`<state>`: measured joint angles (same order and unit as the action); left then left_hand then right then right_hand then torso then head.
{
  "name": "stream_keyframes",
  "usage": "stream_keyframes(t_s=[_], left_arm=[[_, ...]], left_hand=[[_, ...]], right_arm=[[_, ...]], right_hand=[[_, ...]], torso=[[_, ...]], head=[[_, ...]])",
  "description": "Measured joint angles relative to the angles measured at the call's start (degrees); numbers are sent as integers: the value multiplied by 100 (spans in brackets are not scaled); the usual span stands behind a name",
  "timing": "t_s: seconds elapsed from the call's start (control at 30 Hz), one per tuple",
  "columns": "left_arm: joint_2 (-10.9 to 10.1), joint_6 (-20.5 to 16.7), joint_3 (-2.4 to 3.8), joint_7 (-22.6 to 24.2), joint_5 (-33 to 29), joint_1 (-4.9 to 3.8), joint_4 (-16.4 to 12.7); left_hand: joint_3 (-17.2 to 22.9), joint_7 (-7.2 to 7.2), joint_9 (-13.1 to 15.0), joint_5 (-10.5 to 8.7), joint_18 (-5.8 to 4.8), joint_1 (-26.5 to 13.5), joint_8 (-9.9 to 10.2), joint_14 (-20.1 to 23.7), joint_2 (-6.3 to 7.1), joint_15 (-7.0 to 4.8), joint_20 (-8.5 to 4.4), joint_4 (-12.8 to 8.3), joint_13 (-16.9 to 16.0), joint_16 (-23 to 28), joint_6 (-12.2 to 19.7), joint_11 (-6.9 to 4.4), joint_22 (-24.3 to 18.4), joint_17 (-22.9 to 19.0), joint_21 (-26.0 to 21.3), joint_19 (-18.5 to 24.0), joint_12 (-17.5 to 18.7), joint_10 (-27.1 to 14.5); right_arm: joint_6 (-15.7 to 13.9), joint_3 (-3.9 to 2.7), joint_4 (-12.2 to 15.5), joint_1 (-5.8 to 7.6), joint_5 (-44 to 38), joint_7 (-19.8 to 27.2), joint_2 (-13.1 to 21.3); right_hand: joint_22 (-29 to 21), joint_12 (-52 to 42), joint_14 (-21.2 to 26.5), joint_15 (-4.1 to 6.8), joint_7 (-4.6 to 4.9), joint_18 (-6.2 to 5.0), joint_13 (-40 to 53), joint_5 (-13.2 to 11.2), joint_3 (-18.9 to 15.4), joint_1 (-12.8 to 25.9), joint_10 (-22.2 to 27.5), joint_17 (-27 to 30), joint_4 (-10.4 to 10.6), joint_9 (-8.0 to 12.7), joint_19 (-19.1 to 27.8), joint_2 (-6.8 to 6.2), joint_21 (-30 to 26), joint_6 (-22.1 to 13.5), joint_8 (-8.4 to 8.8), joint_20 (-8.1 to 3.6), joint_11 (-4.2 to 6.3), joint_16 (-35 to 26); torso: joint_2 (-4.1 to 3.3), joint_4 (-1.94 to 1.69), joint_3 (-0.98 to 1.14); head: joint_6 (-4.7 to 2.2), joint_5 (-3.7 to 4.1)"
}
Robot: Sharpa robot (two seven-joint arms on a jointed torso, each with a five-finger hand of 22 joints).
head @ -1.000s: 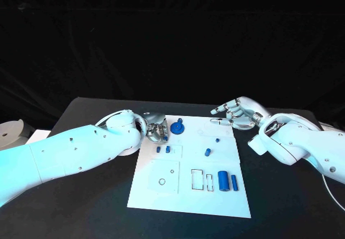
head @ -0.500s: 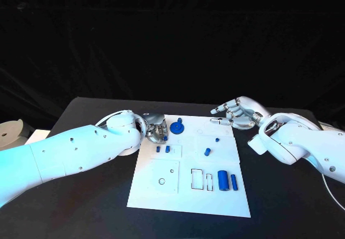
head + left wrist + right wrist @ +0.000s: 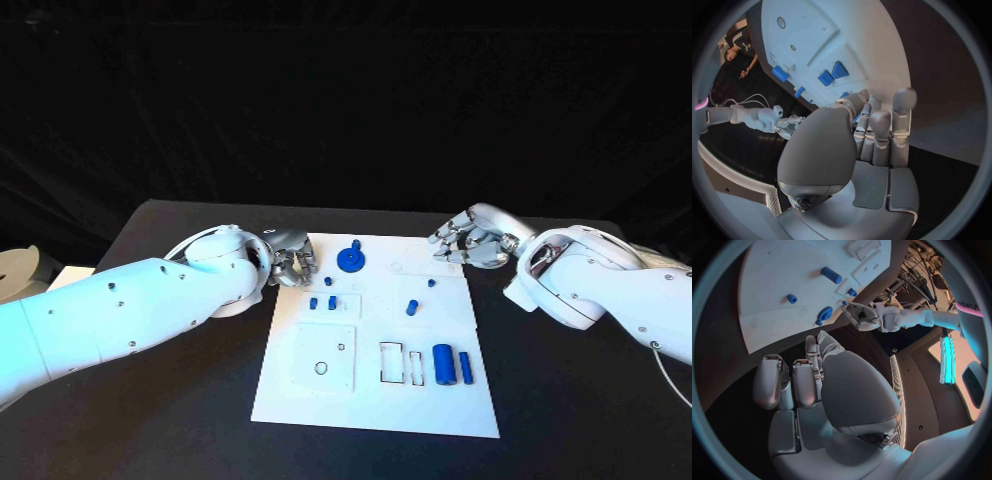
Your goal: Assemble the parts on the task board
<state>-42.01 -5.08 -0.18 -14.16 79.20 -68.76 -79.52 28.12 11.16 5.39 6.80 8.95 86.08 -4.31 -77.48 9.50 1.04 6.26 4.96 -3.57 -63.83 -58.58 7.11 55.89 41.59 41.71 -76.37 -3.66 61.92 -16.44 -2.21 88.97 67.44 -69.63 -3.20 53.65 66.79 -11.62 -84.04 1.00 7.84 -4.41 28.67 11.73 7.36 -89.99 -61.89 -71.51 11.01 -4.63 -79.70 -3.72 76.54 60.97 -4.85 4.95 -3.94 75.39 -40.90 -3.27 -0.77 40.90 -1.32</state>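
The white task board (image 3: 378, 400) lies in the middle of the table. A blue round part (image 3: 351, 259) stands near its far edge, also seen from the right wrist (image 3: 824, 315). Two small blue pieces (image 3: 322, 302) lie side by side below it (image 3: 832, 74). A small peg (image 3: 413, 306) stands mid-board. A thick blue cylinder (image 3: 444, 364) and a slim blue bar (image 3: 466, 361) lie at the right. My left hand (image 3: 293, 260) hovers at the board's far left corner, fingers curled in, nothing seen in them (image 3: 873, 130). My right hand (image 3: 469, 238) is curled at the far right corner, empty (image 3: 811, 375).
Outlined slots (image 3: 392, 361) and a small ring mark (image 3: 320, 367) are drawn on the board's near half. A pale round object (image 3: 18, 262) sits off the table's left edge. Bare black table (image 3: 577, 400) lies to either side of the board.
My left hand has drawn back to the left, away from the blue round part. The right hand's fingers have opened slightly. The view has shifted slightly.
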Motion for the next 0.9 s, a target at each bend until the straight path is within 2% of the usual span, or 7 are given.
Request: stream_keyframes(t_s=[0.03,0.07,0.2,0.37,0.6,0.73,0.9], left_arm=[[-48,-66,0,59,-214,-2,1],[-94,-142,1,130,-468,-5,1],[-257,-552,-1,574,-1922,-10,-26],[-432,-1011,-52,1388,-4177,-9,-204],[-641,-1222,-105,2290,-6628,1,-547],[-715,-1247,-116,2596,-7402,5,-687],[-769,-1247,-123,2809,-7918,8,-788]], left_hand=[[83,8,-18,0,88,0,0,231,0,15,10,-21,0,331,-9,4,-341,-487,-526,236,-12,-43],[122,8,-29,0,88,0,0,315,0,20,13,-27,-4,457,-10,5,-448,-675,-695,316,-39,-42],[184,9,-62,0,88,0,-17,541,0,28,24,-30,-22,727,-10,-3,-554,-1085,-874,429,-168,11],[200,9,-72,0,87,-67,-89,667,-66,26,41,-46,-47,774,-10,-26,-579,-1189,-944,527,-317,79],[124,-31,-78,-22,86,-175,-162,703,-96,-12,27,-86,-78,774,-51,-77,-600,-1223,-988,555,-499,207],[107,-51,-78,-22,85,-175,-185,703,-96,-12,27,-103,-83,774,-71,-78,-603,-1230,-988,555,-543,208],[75,-52,-78,-22,85,-198,-216,703,-119,-12,27,-135,-85,774,-70,-97,-609,-1242,-1002,555,-584,227]], right_arm=[[41,-1,0,-13,-226,-69,-7],[82,-1,1,-30,-452,-138,-16],[269,1,38,-101,-1346,-401,-55],[504,3,108,-151,-2197,-637,-112],[771,26,124,-189,-2764,-805,-200],[867,37,97,-231,-2901,-846,-275],[928,43,38,-272,-3001,-864,-377]], right_hand=[[12,165,1,0,-13,0,-290,-41,128,-39,-111,20,3,0,-5,-44,0,73,0,5,13,-5],[21,250,1,0,-23,-1,-454,-57,201,-10,-171,28,11,0,-20,-94,0,103,0,20,17,-5],[26,511,1,1,-37,-1,-1083,-206,529,105,-395,60,52,20,-21,-264,0,179,57,20,24,-26],[12,637,1,1,-66,-1,-1405,-325,709,200,-404,96,76,27,-20,-359,0,211,90,20,15,-50],[-7,726,1,1,-87,0,-1720,-395,873,268,-404,138,67,33,-21,-427,-22,231,90,20,15,-72],[-22,747,1,2,-87,-1,-1809,-398,911,291,-404,156,76,34,-20,-450,-22,231,90,20,15,-72],[-34,747,2,2,-88,0,-1878,-422,983,291,-404,170,66,39,-20,-450,-22,231,90,20,15,-94]], torso=[[1,0,1],[1,0,4],[1,-8,2],[1,-22,-3],[-1,-15,-13],[-3,-12,-15],[-8,-11,-15]], head=[[-4,14],[-10,31],[-28,83],[-32,118],[-48,136],[-57,149],[-63,153]])
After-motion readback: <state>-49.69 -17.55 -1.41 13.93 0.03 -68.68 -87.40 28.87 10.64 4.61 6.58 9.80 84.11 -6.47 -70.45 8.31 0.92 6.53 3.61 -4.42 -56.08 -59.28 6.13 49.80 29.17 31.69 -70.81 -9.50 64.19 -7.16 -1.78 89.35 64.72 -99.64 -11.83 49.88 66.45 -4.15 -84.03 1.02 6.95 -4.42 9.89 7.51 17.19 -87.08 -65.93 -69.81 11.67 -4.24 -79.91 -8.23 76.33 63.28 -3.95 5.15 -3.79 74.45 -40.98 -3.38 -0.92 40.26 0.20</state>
